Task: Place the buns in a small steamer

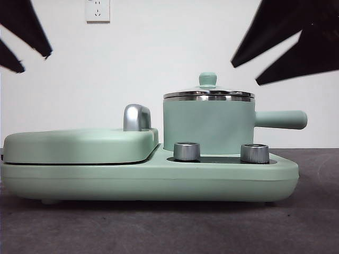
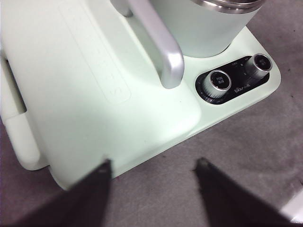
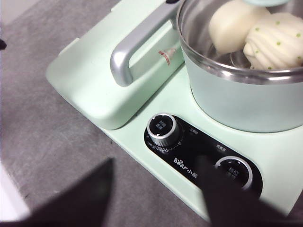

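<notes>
Two white steamed buns lie inside the mint-green cylindrical small steamer (image 1: 207, 125) with a steel rim: a smooth plain rounded bun (image 3: 233, 24) and a round twisted bun with green flecks (image 3: 275, 41), touching side by side. Only the right wrist view shows them, seen through the glass lid; in the front view the pot's wall hides them, though that view alone shows the lid's whole green knob (image 1: 207, 79) and the straight side handle (image 1: 280, 119). The steamer stands on one mint-green cooker base (image 1: 159, 182) bearing two steel dials (image 1: 186, 151), beside one flat mint-green griddle lid (image 1: 79, 145) with a chrome handle (image 1: 136, 117). Two grippers hang above the grey table (image 1: 169, 227): the left gripper (image 2: 152, 165) and the right gripper (image 3: 155, 163), each with jaws spread wide and holding nothing.
</notes>
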### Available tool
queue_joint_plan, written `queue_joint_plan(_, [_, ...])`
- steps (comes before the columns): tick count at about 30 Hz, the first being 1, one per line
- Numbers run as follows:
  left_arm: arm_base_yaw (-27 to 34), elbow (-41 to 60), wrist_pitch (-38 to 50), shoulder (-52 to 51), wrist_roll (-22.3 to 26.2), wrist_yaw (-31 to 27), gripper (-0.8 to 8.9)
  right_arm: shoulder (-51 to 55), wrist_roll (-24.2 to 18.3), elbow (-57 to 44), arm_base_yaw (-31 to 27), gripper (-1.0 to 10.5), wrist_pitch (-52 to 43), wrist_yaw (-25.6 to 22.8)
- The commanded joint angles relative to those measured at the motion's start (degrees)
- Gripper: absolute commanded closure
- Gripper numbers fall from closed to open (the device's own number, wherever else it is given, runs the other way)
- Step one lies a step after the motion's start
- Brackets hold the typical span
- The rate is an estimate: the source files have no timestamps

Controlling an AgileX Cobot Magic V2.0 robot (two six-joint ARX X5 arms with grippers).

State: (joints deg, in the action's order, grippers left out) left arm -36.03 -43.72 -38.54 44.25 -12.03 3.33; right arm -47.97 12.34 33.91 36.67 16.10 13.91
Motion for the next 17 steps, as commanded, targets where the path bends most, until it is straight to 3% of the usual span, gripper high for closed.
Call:
queue_joint_plan(1, [-0.37,-0.37,0.37,0.24,-0.24,0.0,8.06,-0.17,-0.72,0.72,0.37,9.3,-0.81,-0.35])
queue_joint_plan(6, [-0.37,-0.5,-1.14,-0.11,-0.26,0.94,8.06,0.13,-0.39,0.72,0.44,9.3,-0.2,3.45])
queue_joint_plan(17, [-0.35,-0.5,-0.46,-0.17,-0.26,0.94,8.06,0.15,-0.42,0.72,0.44,9.3,-1.55,3.43])
